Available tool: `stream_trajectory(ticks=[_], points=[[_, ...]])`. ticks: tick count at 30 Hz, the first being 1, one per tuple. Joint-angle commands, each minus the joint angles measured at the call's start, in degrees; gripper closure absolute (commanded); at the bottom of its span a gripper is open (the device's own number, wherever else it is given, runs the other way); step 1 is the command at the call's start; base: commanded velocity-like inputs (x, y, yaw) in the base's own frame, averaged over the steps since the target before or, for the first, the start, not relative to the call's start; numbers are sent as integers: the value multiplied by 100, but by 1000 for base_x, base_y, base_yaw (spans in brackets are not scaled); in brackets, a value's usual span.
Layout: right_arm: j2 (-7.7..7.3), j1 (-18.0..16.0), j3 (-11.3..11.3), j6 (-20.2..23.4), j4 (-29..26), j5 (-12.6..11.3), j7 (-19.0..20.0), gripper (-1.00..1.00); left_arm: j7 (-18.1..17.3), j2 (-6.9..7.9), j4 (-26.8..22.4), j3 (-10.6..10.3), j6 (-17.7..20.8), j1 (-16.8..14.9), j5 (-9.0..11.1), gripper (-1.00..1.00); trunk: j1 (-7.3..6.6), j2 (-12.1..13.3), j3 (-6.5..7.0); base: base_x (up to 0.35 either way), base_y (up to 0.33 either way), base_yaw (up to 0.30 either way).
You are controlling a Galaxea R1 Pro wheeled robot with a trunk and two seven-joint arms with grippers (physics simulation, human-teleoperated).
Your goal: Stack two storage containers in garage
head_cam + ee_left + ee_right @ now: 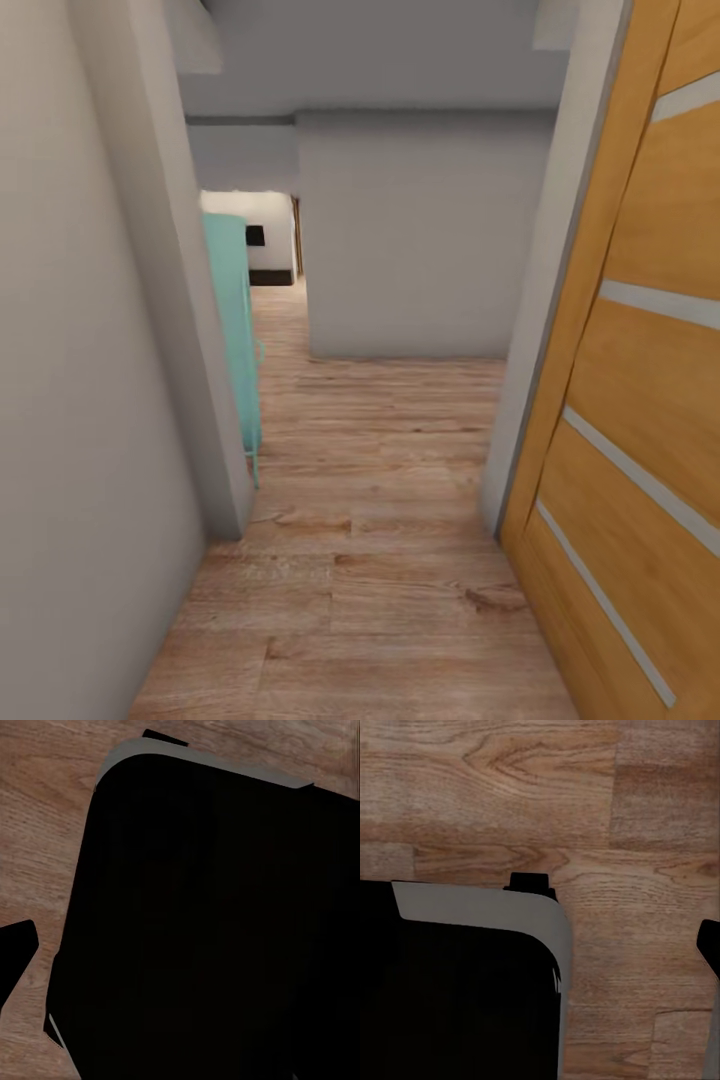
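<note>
Between the grey wall corner (225, 480) at 9 o'clock and the wooden door (640, 400) at 3 o'clock, the base may scrape; pincer state I cannot tell.

You looked down a narrow hallway: wood-plank floor (380, 560) along the bottom, an orange slatted door (640, 400) at right, a grey wall (80, 400) at left, a turquoise cabinet (236, 320) left of centre.

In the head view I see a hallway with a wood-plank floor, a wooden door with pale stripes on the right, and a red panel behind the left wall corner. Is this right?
Not quite: the panel behind the left wall corner is turquoise, not red, as the head view shows. The rest holds: a hallway with a wood-plank floor and a wooden door with pale stripes on the right.
</note>
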Motion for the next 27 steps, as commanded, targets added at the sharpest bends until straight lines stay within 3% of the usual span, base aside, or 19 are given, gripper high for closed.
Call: stream_trajectory(ticks=[1, 27], points=[[-1, -7, 47, -32, 16, -20, 19, -100, 0, -2, -1, 33, -6, -1, 11, -100, 3, -2, -5, 322, 0, 4], [-62, -7, 107, -39, 17, 38, 25, -100, 0, -2, 6, 25, -1, -1, -3, -100, 3, -2, -5, 322, 0, 0]])
